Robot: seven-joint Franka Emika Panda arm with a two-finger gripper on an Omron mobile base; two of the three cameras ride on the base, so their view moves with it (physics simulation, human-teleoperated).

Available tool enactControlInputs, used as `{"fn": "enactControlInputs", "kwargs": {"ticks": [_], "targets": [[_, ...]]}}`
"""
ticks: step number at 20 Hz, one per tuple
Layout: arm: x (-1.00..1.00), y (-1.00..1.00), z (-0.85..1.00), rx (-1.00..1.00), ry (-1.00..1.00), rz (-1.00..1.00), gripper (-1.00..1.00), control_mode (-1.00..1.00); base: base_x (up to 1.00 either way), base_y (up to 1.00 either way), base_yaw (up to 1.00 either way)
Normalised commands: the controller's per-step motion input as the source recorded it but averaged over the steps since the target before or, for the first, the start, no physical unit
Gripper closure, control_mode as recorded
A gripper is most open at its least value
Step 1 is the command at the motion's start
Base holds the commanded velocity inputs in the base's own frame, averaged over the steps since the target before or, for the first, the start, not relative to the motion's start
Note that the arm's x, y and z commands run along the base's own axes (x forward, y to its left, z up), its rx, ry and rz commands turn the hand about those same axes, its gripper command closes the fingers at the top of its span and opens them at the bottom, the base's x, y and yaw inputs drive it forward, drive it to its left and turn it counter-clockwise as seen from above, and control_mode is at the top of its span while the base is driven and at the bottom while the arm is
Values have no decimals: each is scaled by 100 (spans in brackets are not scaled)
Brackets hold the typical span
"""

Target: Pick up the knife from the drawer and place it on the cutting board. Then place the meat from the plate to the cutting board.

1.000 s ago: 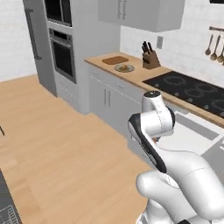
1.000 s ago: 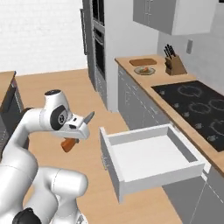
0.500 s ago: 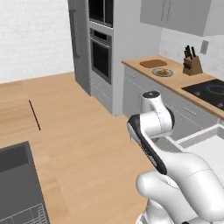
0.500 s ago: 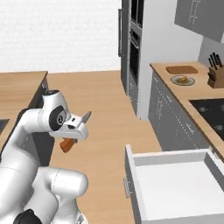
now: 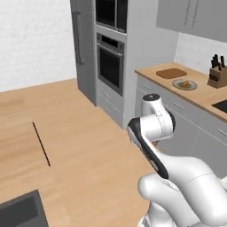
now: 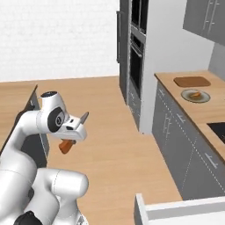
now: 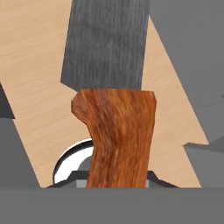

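Note:
My gripper (image 6: 73, 133) is shut on the knife (image 6: 66, 145), held in the air over the wooden floor beside the arm. Its orange-red handle hangs down and the silvery blade (image 6: 83, 117) points up and right. In the hand view the brown-red handle (image 7: 118, 135) rises between the fingers with the grey blade (image 7: 107, 43) above it. On the counter lie the dark brown cutting board (image 5: 171, 73) (image 6: 191, 81) and, next to it, the grey plate (image 5: 178, 86) (image 6: 188, 97) with the small tan meat (image 5: 186, 83) (image 6: 197, 94) on it. The open white drawer (image 6: 176, 210) shows at the bottom right.
A tall oven stack (image 5: 110, 57) and a grey fridge (image 5: 84, 44) stand left of the counter. A knife block (image 5: 217, 75) sits beyond the plate, by the black hob (image 5: 220, 105). A dark island edge (image 6: 33, 105) lies to my left. Open wooden floor (image 5: 80, 133) stretches ahead.
The base has driven and turned, so the whole scene has shifted: board and plate are nearer, and the drawer has slid to the frame's bottom. The knife stays held in the gripper.

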Motion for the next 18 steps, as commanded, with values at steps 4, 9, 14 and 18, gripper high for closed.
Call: {"fn": "enactControlInputs", "kwargs": {"ticks": [4,9,14,18], "targets": [[0,0,0,0,0,0,100,100,100,11,-26],[0,0,0,0,0,0,100,100,100,0,-32],[0,0,0,0,0,0,100,100,100,-11,-32],[0,0,0,0,0,0,100,100,98,-39,-34]]}}
